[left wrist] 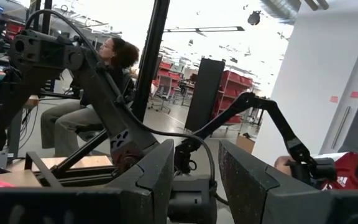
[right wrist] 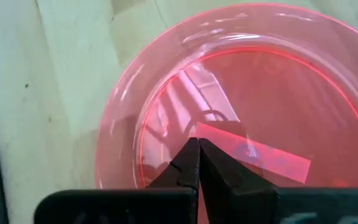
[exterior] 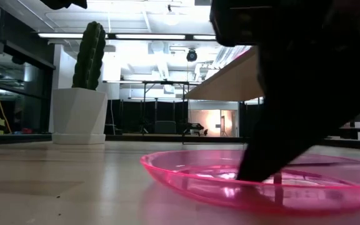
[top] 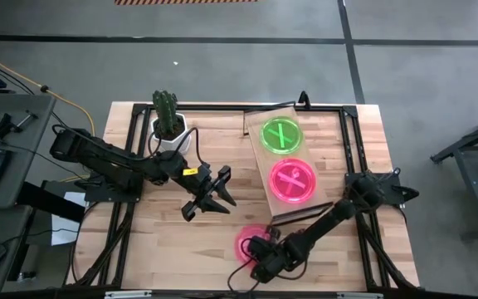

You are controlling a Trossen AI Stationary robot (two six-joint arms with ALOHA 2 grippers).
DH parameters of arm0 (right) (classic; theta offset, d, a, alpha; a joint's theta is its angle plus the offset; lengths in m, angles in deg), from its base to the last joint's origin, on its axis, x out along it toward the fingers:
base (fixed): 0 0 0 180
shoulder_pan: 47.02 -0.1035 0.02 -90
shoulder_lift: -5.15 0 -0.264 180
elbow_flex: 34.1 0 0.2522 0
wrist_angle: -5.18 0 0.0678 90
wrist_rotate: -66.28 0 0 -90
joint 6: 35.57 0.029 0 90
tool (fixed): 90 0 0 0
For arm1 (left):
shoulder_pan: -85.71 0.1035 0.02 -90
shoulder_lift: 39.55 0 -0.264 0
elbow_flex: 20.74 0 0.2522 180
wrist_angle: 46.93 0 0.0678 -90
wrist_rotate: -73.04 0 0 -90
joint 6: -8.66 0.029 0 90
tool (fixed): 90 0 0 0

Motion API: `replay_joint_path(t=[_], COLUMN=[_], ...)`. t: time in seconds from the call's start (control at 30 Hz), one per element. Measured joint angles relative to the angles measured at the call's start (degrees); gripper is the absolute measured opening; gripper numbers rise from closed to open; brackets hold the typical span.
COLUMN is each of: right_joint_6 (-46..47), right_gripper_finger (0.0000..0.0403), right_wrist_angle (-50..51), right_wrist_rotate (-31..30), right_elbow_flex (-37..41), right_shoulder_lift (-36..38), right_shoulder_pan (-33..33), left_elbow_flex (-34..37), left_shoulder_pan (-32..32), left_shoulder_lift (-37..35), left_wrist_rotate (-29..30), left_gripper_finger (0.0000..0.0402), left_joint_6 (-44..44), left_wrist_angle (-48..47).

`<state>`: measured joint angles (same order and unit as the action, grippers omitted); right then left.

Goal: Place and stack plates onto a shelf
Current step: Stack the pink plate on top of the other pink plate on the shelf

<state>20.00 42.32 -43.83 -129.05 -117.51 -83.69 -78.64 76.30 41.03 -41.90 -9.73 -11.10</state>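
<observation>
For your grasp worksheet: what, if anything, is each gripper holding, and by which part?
Nothing is held. The right gripper is shut, tips inside the loose pink plate, pinching nothing. The left gripper hangs open above the table, empty.

A dark claw (exterior: pixel 255 172) comes down from above, narrowing to a closed tip that rests inside a neon pink translucent plate (exterior: pixel 186 175). The plate lies flat on the light wooden table (exterior: pixel 61 187), its rim curving around the claw's tip on both sides and running out of view past it. Well beyond the claw, farther back across the table, a tall green cactus (exterior: pixel 90 56) stands upright in a white faceted pot (exterior: pixel 79 115). Just behind the claw's bulk and higher up, the pale underside of a wooden plank (exterior: pixel 230 81) slants back into the room. Behind everything lies a bright hall with ceiling light strips (exterior: pixel 130 36).
</observation>
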Motion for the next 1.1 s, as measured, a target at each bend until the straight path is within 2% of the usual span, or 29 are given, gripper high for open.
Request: replay_joint_path(t=[0.17, 0.3, 0.47, 0.53, 0.63, 0.77, 0.83, 0.97, 1.1], right_joint_6=[-6.03, -9.91, -9.96, -6.57, 1.61, 15.15, 22.67, 38.17, 40.59], right_gripper_finger=[0.0, 0.0, 0.0, 0.0, 0.0, 0.0, 0.0, 0.0, 0.0], right_wrist_angle=[-3.77, -2.62, 12.31, 21.43, 35.66, 50.66, 57.29, 67.23, 65.06], right_wrist_rotate=[-1.34, -2.21, -1.32, -3.18, -9.28, -18.55, -23.07, -25.28, -26.4], right_elbow_flex=[0.26, -2.29, -7.92, -11.48, -16.38, -20.66, -21.35, -20.95, -17.57], right_shoulder_lift=[0.79, 3.31, 6.06, 7.34, 8.58, 10.51, 11.26, 12.06, 14.45], right_shoulder_pan=[-0.07, -2.12, -6.52, -8.92, -13.28, -19.25, -22.02, -26.08, -27.53], left_elbow_flex=[0.0, 0.0, 0.0, 0.0, 0.0, 0.07, 0.07, 0.07, 0.01], left_shoulder_pan=[0.0, 0.0, 0.0, -0.02, -0.04, -0.85, -2.4, -6.61, -9.15], left_shoulder_lift=[0.0, -0.02, -0.03, -0.11, 0.42, 3.72, 6.77, 14.51, 20.57], left_wrist_rotate=[-0.01, -0.01, -0.01, -0.01, 0.1, 0.27, 1.3, 11.39, 17.17], left_gripper_finger=[0.0115, 0.0115, 0.0115, 0.0115, 0.0115, 0.0115, 0.0115, 0.0115, 0.0115], left_joint_6=[0.0, 0.0, 0.09, 1.51, 5.42, 3.09, 2.04, 1.44, 1.7], left_wrist_angle=[-0.03, -0.15, -0.69, -3.1, -10.22, -18.96, -17.74, -12.27, -6.26])
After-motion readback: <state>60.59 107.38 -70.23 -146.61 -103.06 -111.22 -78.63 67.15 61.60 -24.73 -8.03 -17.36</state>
